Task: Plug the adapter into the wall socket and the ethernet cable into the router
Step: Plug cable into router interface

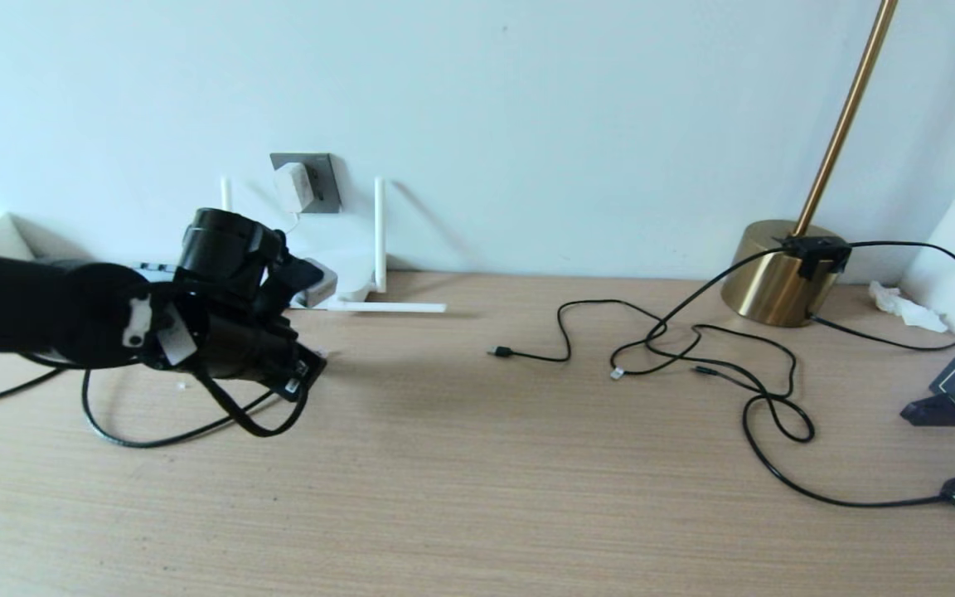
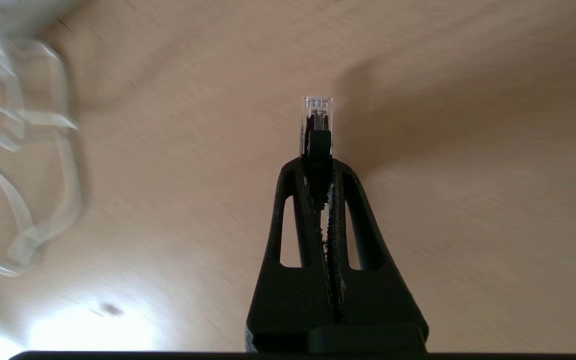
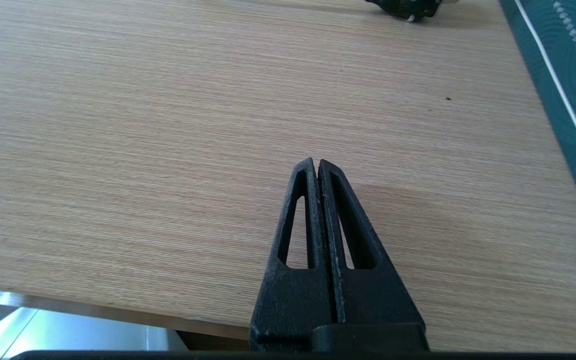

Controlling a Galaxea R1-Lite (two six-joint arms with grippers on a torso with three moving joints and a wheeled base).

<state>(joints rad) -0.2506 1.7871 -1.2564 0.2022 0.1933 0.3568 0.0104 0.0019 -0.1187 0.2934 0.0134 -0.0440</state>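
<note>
A: Where does the router [image 1: 343, 280] lie from the left gripper [image 1: 305, 371]?

B: Farther back and a touch to the right, against the wall. The left jaws are clamped on the ethernet cable [image 2: 317, 131] just behind its clear plug, and the plug sticks straight out past the tips, its long axis in line with the fingers. In the head view the gripper points right and slightly near, so my judgement is the wrist must swing round toward the far wall before the plug faces the router.

A: And the adapter [image 1: 292, 187]?

B: It sits on the wall socket [image 1: 309, 180] above the router (whether fully seated I cannot tell).

A: Which arm is nearer?

B: The left, plainly. The right gripper [image 3: 316, 166] is out of the head view; its own camera shows its jaws pressed together on nothing, hanging over the near edge of the table [image 3: 168, 125].

A: What does each view add?

B: The left wrist view shows the grip and the plug's line, but only bare wood beyond it. The head view shows the router, one antenna upright, another lying flat on the table, though the arm hides its near-left part and I cannot see the ports.
</note>
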